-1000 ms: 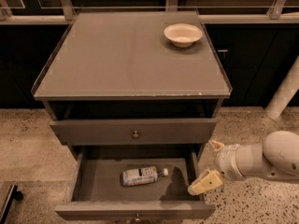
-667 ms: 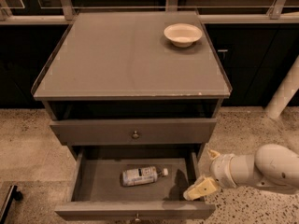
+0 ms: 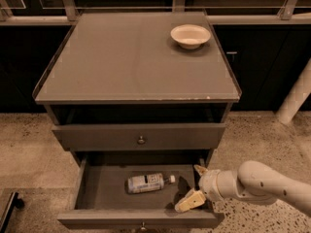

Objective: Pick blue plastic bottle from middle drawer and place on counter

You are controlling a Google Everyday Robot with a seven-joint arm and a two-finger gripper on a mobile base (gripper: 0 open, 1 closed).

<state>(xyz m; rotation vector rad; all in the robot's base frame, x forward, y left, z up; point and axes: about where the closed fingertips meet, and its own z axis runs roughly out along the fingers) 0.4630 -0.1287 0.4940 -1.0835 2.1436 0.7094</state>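
Below, a stubby plastic bottle [image 3: 146, 183] lies sideways on the flat grey floor of the open drawer [image 3: 104, 191]; the cream tool [image 3: 195, 186] hangs released, fingers [image 3: 190, 201] spread, just right of it, not touching.

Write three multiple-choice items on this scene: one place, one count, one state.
1. The blue plastic bottle lies: A) on the counter B) in the middle drawer C) in the bowl.
2. Bowls on the counter: A) one B) two C) none.
3. The gripper, at the drawer's right end, has its jaws: A) shut on the bottle B) shut on nothing C) open.
Answers: B, it lies on the drawer floor; A, one cream bowl stands far right; C, the jaws stand apart, clear of the bottle.
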